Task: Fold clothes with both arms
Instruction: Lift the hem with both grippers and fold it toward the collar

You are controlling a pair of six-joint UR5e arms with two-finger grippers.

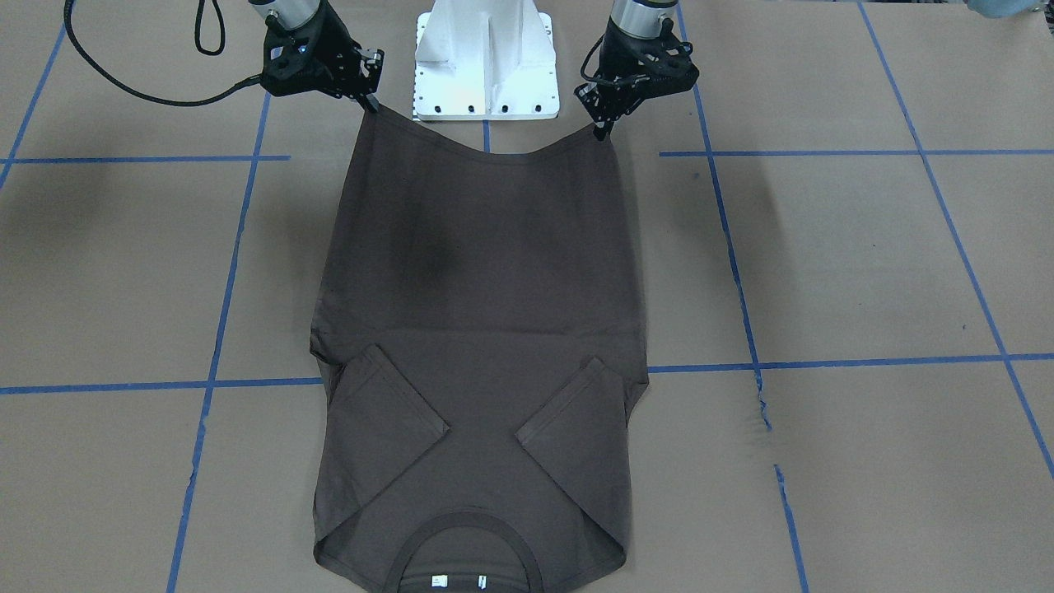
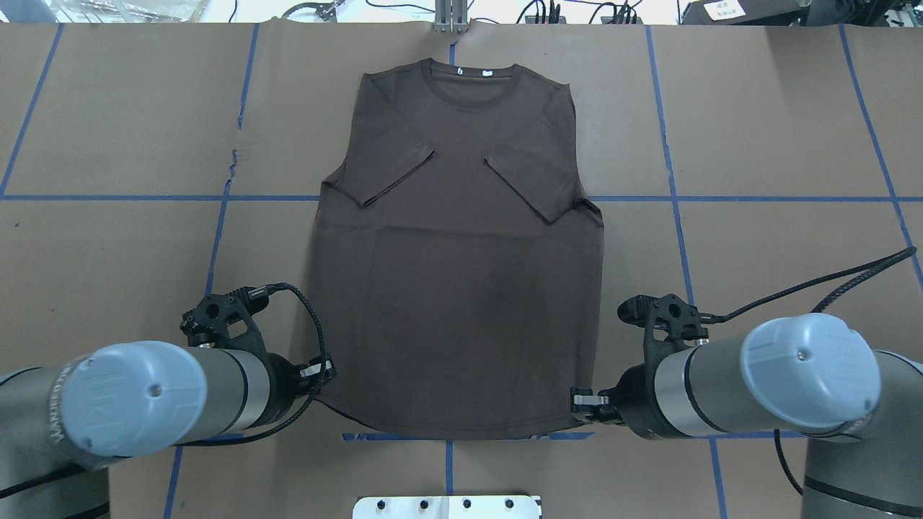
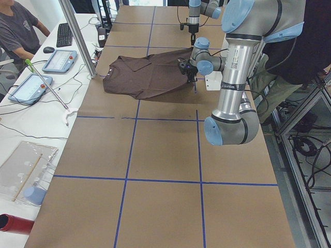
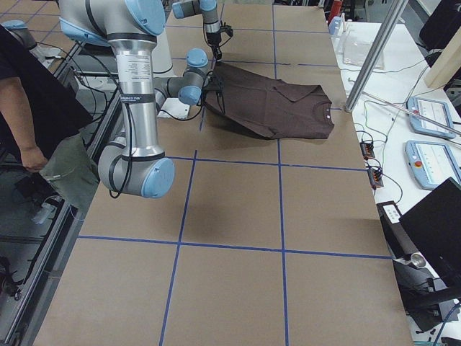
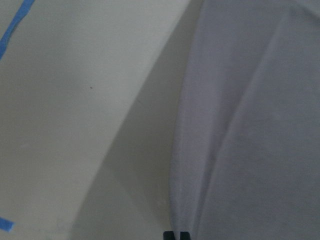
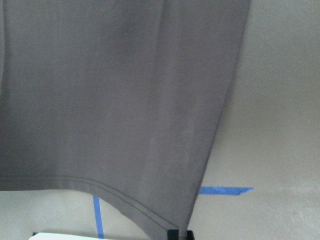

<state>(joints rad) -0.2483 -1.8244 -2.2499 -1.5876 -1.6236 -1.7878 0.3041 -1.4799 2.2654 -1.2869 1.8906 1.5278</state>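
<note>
The dark brown-grey T-shirt (image 2: 461, 274) lies with its collar end on the brown table and its hem end lifted, both sleeves folded inward and its collar (image 2: 472, 79) at the far edge. My left gripper (image 2: 328, 371) is shut on the hem's near left corner. My right gripper (image 2: 577, 400) is shut on the near right corner. In the front view the left gripper (image 1: 605, 128) and right gripper (image 1: 370, 103) hold the corners raised, and the hem (image 1: 486, 152) sags between them. The left wrist view shows the closed fingertips (image 5: 177, 234) pinching cloth. The right wrist view shows the same (image 6: 179, 234).
The white pedestal base (image 1: 486, 66) stands between the arms, just behind the hem. Blue tape lines (image 2: 721, 198) grid the brown table. An operator (image 3: 20, 26) sits by tablets beyond the far edge. A person (image 4: 36, 108) stands behind the robot.
</note>
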